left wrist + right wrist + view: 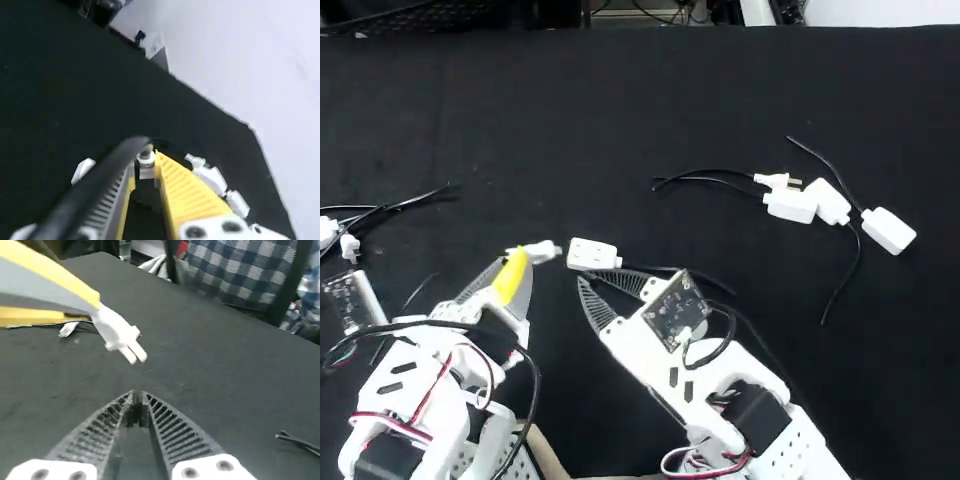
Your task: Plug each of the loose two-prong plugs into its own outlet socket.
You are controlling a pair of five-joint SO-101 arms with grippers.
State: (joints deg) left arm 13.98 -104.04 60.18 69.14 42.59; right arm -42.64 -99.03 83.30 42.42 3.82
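Left gripper [527, 255]: one yellow finger and one grey finger, pinched on a small white plug [542, 249]. From the left wrist view, the plug [145, 161] sits right at the tips of this gripper [145, 156]. From the right wrist view, the plug [117, 335] is seen held clear of the table, its body a short white block with two stubby white prongs pointing outward and slightly down.

Right gripper [582, 283]: black ribbed fingers, pressed together at the tips [136, 399]. Something dark lies between them lower down. Cannot tell whether it is a cord.

Socket [593, 255]: a white rectangular block lying flat on the table just beyond the right gripper's tips. The held plug is well above its level. A thin black cord [645, 270] runs from the socket back under the right arm.

Well apart, toward the far right of the black tabletop [620, 100]: a second plug [778, 181] with prongs showing. Three white blocks [828, 200] lie next to it in a loose row, trailing thin black leads. The left wrist view shows the same group [215, 177] beyond the yellow finger.

At the left edge: small white pieces [348, 245] with thin black wires fanning out.
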